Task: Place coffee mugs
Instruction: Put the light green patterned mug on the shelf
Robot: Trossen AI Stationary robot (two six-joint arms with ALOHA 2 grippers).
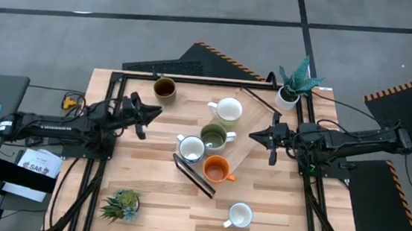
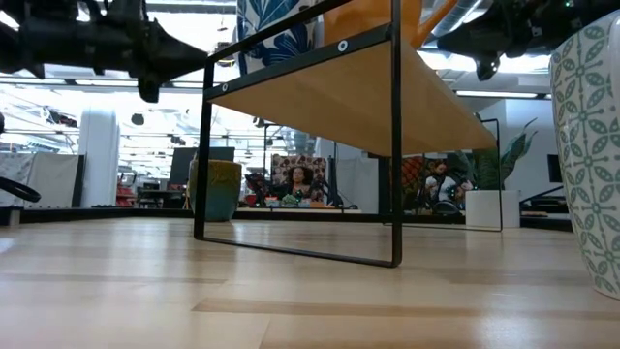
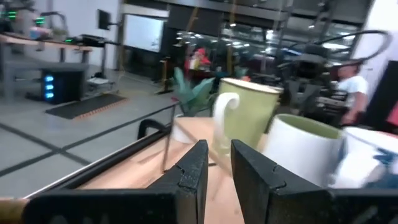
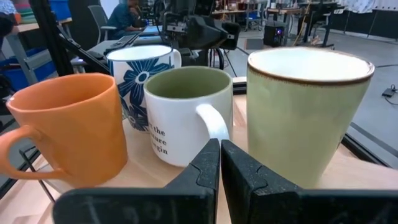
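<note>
Seen from overhead, a wooden bench (image 1: 146, 200) carries 6 coffee mugs. 4 of them cluster on a raised wooden shelf (image 1: 241, 153) at the middle: a pale green mug (image 1: 229, 110) farthest back, a white mug with an olive green inside (image 1: 214, 137) just in front of it, a white mug with a blue flower print (image 1: 191, 148) beside that, and an orange mug (image 1: 217, 168) nearest the front. Every mug whose inside shows looks empty. A dark brown mug (image 1: 165, 88) stands alone near the back left corner. A small white mug (image 1: 240, 215) stands alone toward the front right.

The left hand (image 1: 155, 112) hovers left of the cluster, its 2 fingers a narrow gap apart and holding nothing. The right hand (image 1: 254, 136) hovers just right of the olive-lined mug, its fingers pressed together and empty.

A white pot with tall teal leaves (image 1: 292, 89) sits at the back right corner. A small spiky green potted plant (image 1: 121, 204) sits at the front left.
</note>
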